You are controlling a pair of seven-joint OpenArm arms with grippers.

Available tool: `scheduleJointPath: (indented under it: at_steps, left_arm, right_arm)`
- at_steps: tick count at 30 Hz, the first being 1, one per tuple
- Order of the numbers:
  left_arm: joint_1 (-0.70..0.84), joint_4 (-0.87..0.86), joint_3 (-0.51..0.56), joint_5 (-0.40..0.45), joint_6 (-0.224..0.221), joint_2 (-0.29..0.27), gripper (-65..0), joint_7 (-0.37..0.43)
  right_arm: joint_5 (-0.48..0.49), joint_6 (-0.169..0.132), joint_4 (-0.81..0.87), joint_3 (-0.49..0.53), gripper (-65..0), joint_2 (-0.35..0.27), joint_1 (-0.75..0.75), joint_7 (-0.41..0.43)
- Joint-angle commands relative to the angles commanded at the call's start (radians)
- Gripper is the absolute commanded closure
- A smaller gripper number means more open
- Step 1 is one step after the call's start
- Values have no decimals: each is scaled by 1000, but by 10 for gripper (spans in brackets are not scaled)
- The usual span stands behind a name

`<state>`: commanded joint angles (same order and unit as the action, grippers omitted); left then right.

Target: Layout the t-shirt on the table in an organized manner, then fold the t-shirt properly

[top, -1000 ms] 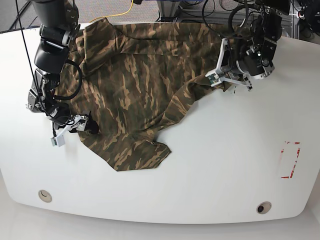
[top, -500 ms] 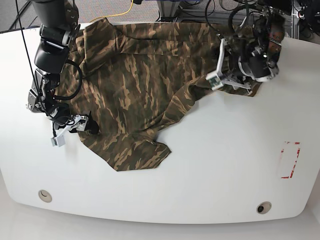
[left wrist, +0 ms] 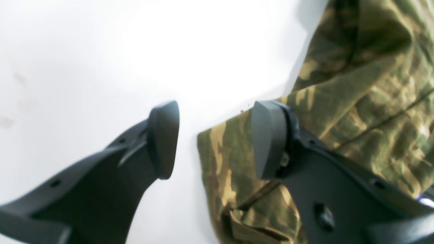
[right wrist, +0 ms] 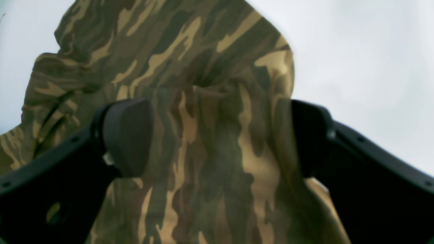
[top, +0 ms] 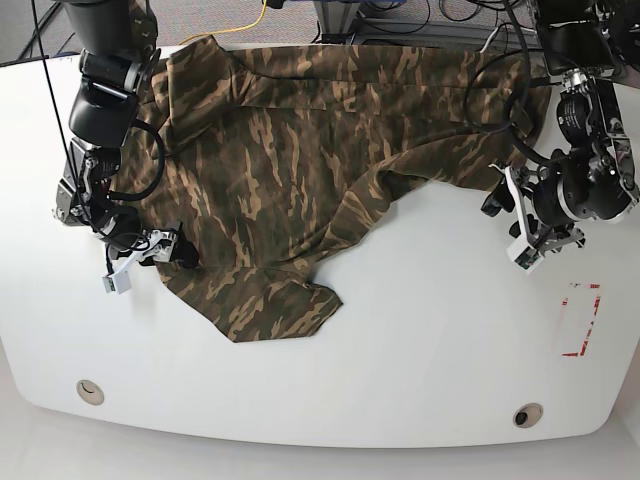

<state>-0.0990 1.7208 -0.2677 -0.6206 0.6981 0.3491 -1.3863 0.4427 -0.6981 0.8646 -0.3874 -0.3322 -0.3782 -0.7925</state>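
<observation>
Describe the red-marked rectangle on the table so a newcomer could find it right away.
Start with the white table in the base view and go to its right side, past the camouflage t-shirt. The red-marked rectangle lies flat on the bare surface just below the left gripper. It is the only red mark; the grommet holes are round and grey.

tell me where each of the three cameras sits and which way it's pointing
Base: above the table, looking down at the t-shirt; both arms show.
Left wrist: behind the open left gripper, facing the shirt's edge and bare tabletop.
Right wrist: behind the right gripper, facing camouflage cloth between its parted fingers.
Shared: all three views show the t-shirt and white table.
</observation>
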Motion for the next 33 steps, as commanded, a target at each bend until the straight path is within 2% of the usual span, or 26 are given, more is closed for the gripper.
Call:
scheduleJointPath:
  at_steps: [3, 7, 11, 20, 24, 30, 33]
  left_arm:
    - [-8, -86, -21, 0, 0, 5, -325, 21]
    - [-3, -198, -29, -2, 0, 40, -325, 74]
    - [2, -278, -29, -3, 0, 43, -325, 112]
    - [2, -399, -25, -5, 0, 37, -325, 117]
    - [2, -402, 28, -8, 0, 34, -325, 115]
    - [3, -388, 110, -95, 0, 28, -315, 97]
    - [20, -358, 124, -110, 0, 29, -275, 75]
  right_arm:
    - [0, 0, 0, 0, -583, 12, 0, 0]
    - [0, 0, 0, 0, -583, 14, 0, 0]
    - [0, 0, 0, 0, -583, 15, 2, 0]
    - [0, 0, 0, 0, -583, 15, 2, 0]
    - [0, 0, 0, 0, -583, 15, 2, 0]
    - [0, 0, 0, 0, -583, 15, 2, 0]
    - [0, 0, 0, 0, -583, 15, 2, 0]
